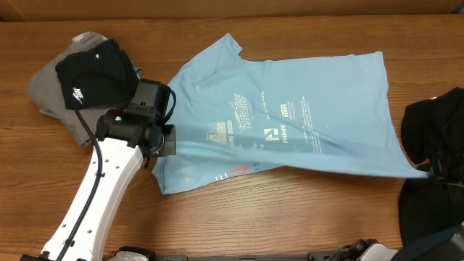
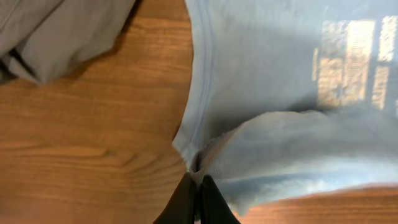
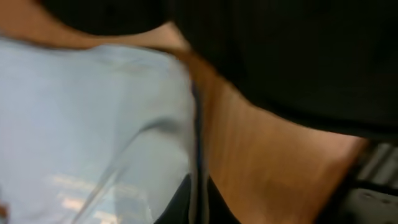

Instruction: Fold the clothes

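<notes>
The light blue T-shirt [image 1: 319, 80] is soft matt cloth; the table [image 1: 290, 210] is smooth, grained wood.

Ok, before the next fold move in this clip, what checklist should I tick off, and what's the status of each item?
1. Left gripper shut on the shoulder of the light blue short-sleeved T-shirt: ok.
2. Right gripper shut on the shirt's far corner: ok.
3. Shirt edge stretched straight between both grips: ok.
4. Shirt free of bunching: not ok, the fabric is puckered at the left grip.
5. Grey and black Nike-logo pile apart from the shirt: ok, bare wooden table shows between them.
6. Plain black garment out of the right arm's way: cannot tell, it lies close by.
</notes>
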